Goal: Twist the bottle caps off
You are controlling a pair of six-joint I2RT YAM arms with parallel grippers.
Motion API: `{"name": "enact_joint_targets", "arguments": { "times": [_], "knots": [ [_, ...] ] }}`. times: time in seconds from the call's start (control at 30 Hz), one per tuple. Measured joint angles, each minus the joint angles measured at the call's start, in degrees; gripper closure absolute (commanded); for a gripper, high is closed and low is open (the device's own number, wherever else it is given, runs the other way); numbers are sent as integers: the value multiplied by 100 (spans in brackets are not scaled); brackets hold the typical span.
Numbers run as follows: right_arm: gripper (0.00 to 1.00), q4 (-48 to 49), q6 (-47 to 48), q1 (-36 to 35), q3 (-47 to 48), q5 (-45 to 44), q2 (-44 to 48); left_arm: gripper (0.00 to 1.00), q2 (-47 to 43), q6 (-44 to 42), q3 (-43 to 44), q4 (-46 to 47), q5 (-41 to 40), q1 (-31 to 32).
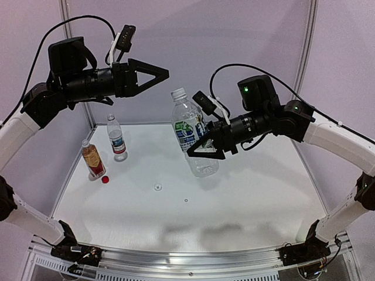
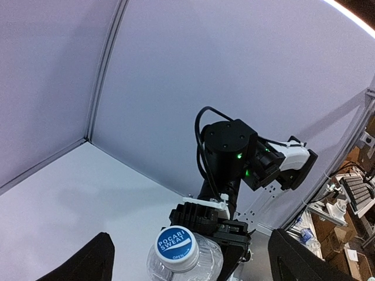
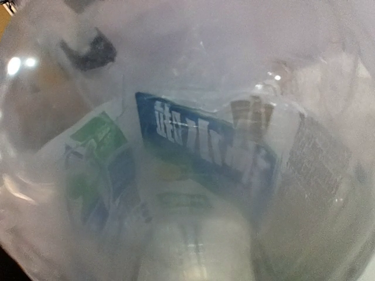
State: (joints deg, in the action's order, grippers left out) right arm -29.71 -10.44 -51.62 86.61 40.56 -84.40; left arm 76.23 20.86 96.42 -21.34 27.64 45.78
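Note:
My right gripper (image 1: 202,146) is shut on the clear bottle with the green-blue label (image 1: 188,132) and holds it tilted above the table. Its whitish cap (image 1: 178,93) is on the neck; the left wrist view shows the cap's blue printed top (image 2: 176,246). My left gripper (image 1: 164,74) is open, just left of the cap and level with it, with its fingers (image 2: 88,263) wide on either side. The bottle's label (image 3: 193,146) fills the right wrist view and hides the right fingers. The amber bottle (image 1: 92,159) and the blue-white-red labelled bottle (image 1: 116,137) stand at the far left.
A red cap (image 1: 105,180) lies on the table (image 1: 246,199) beside the amber bottle. A whitish cap (image 1: 157,187) lies near the middle. White walls close the table at the back and the sides.

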Motion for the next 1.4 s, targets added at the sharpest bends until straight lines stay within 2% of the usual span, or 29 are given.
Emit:
{"name": "enact_joint_targets", "arguments": {
  "times": [0.27,0.4,0.57,0.9,1.07,1.27,1.4],
  "knots": [
    [37,0,33,48,2,249,0,19,170,55,83,-9,442,13],
    [37,-46,101,52,61,308,0,19,334,55,157,-13,459,90],
    [37,-72,223,52,87,372,0,25,538,79,188,-9,459,164],
    [38,-184,341,52,87,409,0,53,866,179,459,-2,494,308],
    [38,-203,363,55,87,409,0,72,868,166,490,-9,492,321],
    [37,-219,374,55,87,352,37,80,953,175,601,-37,492,319],
    [37,-149,374,52,26,-81,101,83,1088,168,815,-214,293,332]
  ]
}}
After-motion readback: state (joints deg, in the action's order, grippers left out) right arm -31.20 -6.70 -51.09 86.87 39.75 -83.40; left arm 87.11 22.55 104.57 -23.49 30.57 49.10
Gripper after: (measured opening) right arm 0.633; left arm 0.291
